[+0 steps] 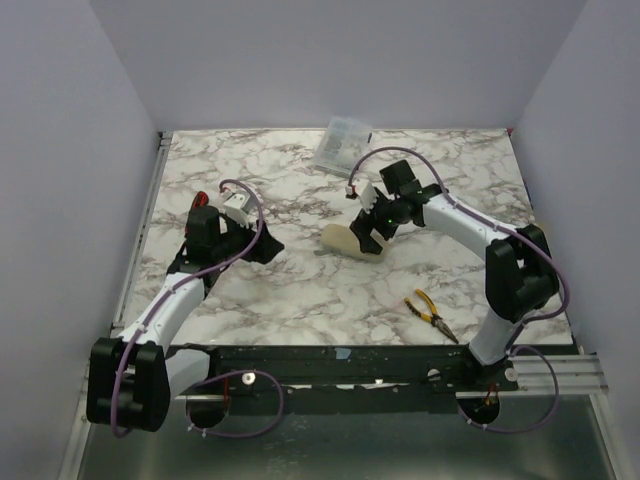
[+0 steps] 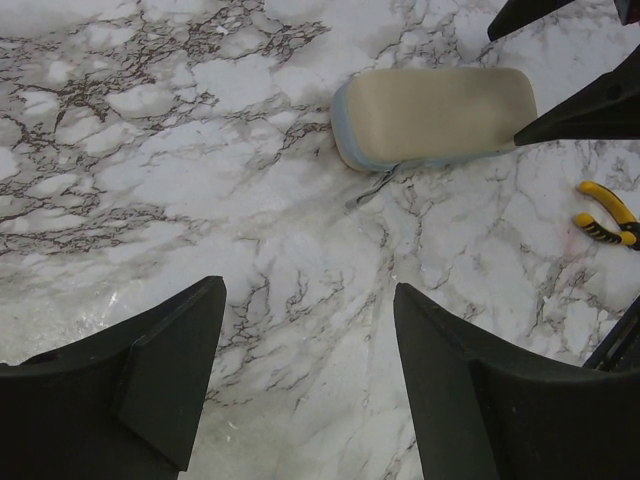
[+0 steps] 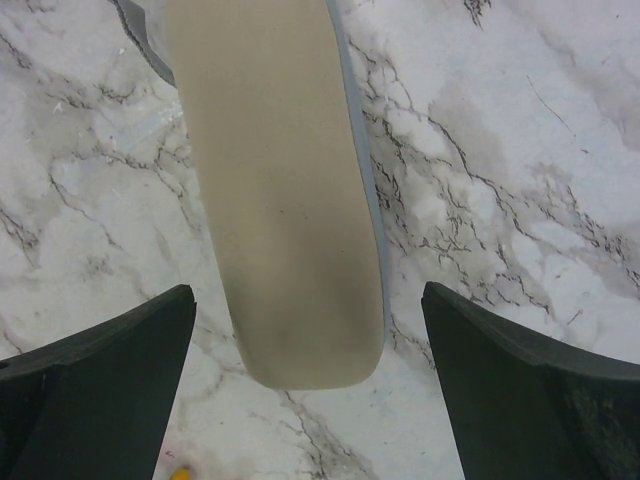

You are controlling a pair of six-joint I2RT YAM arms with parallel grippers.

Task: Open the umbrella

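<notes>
The umbrella (image 1: 343, 241) lies folded shut and flat on the marble table, a cream slab with a pale lavender edge. It also shows in the left wrist view (image 2: 435, 115) and the right wrist view (image 3: 280, 200). No shaft or handle shows. My right gripper (image 1: 369, 229) is open and hovers over the umbrella's right end, its jaws (image 3: 306, 292) straddling that end without touching. My left gripper (image 1: 264, 247) is open and empty (image 2: 308, 290) over bare marble, left of the umbrella. The right fingers (image 2: 580, 110) show at the left wrist view's top right.
Yellow-handled pliers (image 1: 432, 314) lie near the table's front right, also in the left wrist view (image 2: 605, 212). A clear plastic box (image 1: 341, 144) sits at the back centre. Grey walls enclose the table on three sides.
</notes>
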